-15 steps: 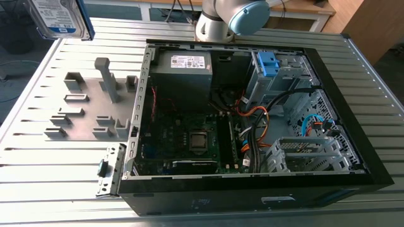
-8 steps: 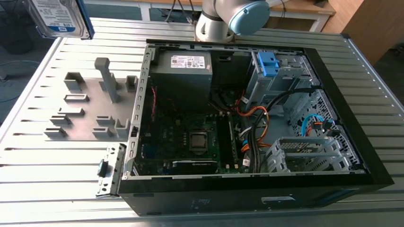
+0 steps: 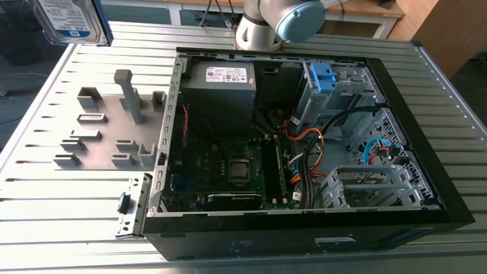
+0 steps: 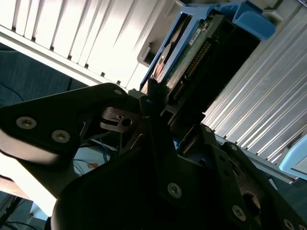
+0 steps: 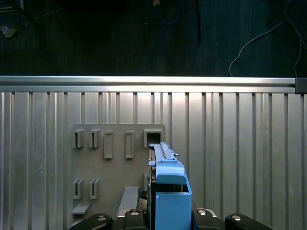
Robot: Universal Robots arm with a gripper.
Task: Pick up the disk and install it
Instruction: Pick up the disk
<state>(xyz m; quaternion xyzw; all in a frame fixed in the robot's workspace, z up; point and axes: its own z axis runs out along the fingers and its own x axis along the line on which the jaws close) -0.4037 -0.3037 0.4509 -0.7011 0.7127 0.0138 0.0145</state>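
Clamped firmly on the disk [image 3: 72, 20] with the gripper [image 4: 159, 103], holding it upright and high above the rack [image 3: 99, 157] at the exterior view's left, well apart from the case [image 3: 304, 240], probably so as to clear the rack's posts.

The arm [image 3: 263, 23] stands upright at its base; the gripper [image 4: 158, 103] points downward, jaws clamped on the disk [image 4: 192, 52].

I see light glaring white off the worktop [image 3: 53, 197] in the exterior view and the second wrist view, leaving the claw [image 4: 175, 112] and its gripped disk [image 4: 201, 57] backlit and dark, the computer case [image 3: 266, 242] shadowed inside.
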